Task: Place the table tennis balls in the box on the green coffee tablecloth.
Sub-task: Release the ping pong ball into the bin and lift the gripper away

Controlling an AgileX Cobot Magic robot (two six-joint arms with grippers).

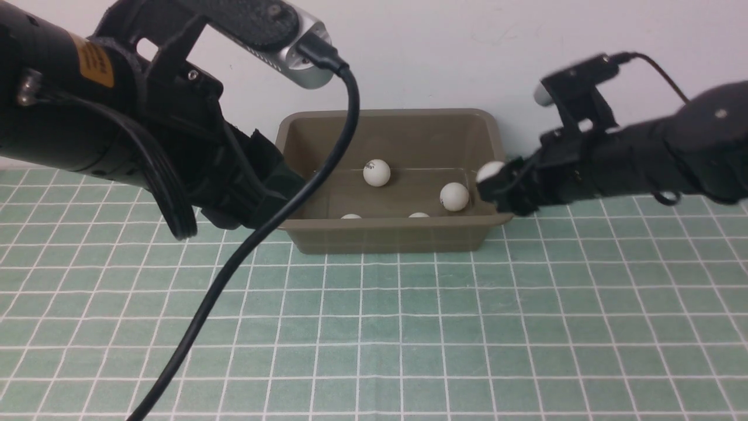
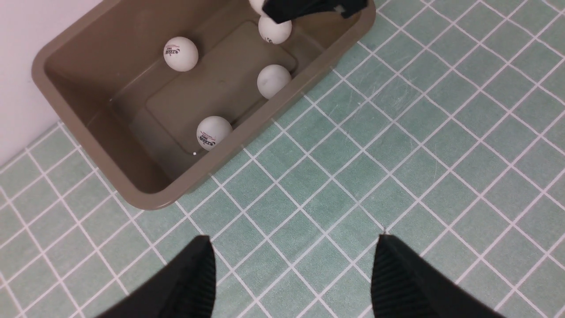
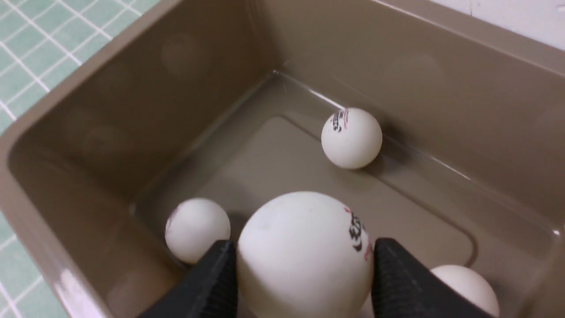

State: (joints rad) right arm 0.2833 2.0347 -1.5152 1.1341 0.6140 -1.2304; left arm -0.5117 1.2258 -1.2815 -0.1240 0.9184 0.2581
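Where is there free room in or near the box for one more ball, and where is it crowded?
Free: the box floor's middle and left end, bordered by the back-wall ball and the front-wall ball; also the cloth in front of the box. Crowded: the right end, where the right gripper holds a fifth ball by two others.

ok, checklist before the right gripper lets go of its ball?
1. Right gripper shut on ball: ok.
2. Ball over box, inside the rim at its right end: ok.
3. Spot straight below ball free: cannot tell, the ball hides it.
4. Four loose balls lying in box: ok.
5. Left gripper open, empty, above cloth, outside box: ok.
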